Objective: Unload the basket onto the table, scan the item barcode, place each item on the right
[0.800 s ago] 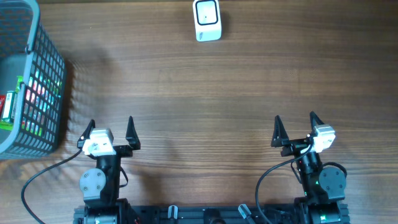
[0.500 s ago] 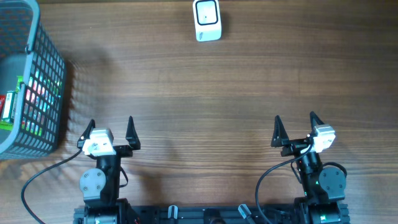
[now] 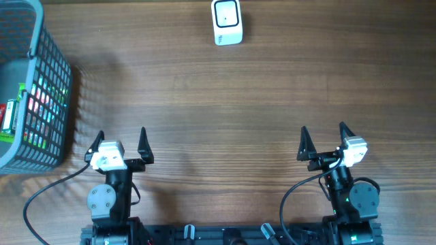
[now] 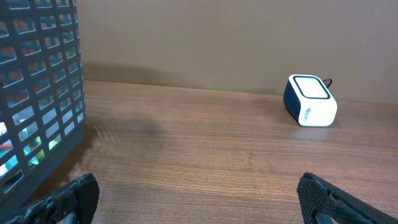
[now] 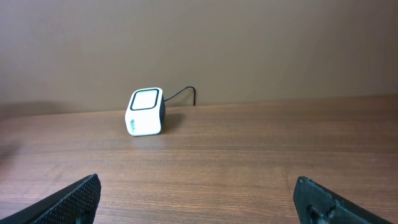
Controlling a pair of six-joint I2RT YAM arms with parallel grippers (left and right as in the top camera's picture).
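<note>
Wooden grain of the brown wooden counter (image 3: 218, 102) looks the same as a moment ago, and nothing on it has moved. Both arms stay parked at the bottom edge of the overhead frame. I judge that the task is not yet started and the first reach is still to come.

The left tool (image 3: 121, 139) stands with its fingers spread fully apart and has hold of nothing. The right tool (image 3: 323, 135) is the same, wide apart and empty.

At the left edge of the overhead frame stands the grey plastic lattice basket (image 3: 54, 82). Inside it lies a green and red packet (image 3: 9, 119), and more coloured packaging shines through the mesh, but I cannot tell how many pieces there are. The item for scanning is probably among these, so still in the basket.

The white and dark blue box-shaped scanner (image 3: 226, 22) sits at the top centre of the frame, well apart from the basket and from both tools.
</note>
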